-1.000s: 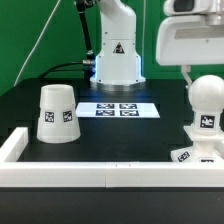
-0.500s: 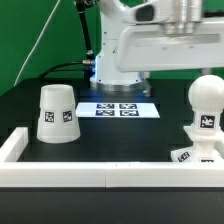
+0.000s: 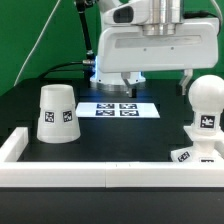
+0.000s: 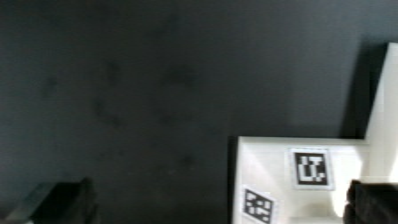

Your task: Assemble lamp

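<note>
The white cone shade (image 3: 57,113) stands wide end down at the exterior view's left. The ball-headed bulb (image 3: 206,104) stands upright at the right, on the flat tagged base (image 3: 191,156). My gripper (image 3: 160,80) hangs open and empty above the table behind the bulb, one finger (image 3: 188,80) close to the bulb's head. In the wrist view the gripper (image 4: 217,205) is open, its dark fingers (image 4: 63,201) wide apart. The base (image 4: 311,172) with two tags lies below, toward one finger. Nothing is held.
The marker board (image 3: 119,109) lies on the black table in the middle. A long white rail (image 3: 100,174) borders the front, with a corner (image 3: 14,146) at the exterior view's left. The arm's pedestal (image 3: 117,62) stands behind.
The arm's hand has swung from the upper right toward the exterior view's left and now fills the top middle. Shade, bulb and base have not moved.
</note>
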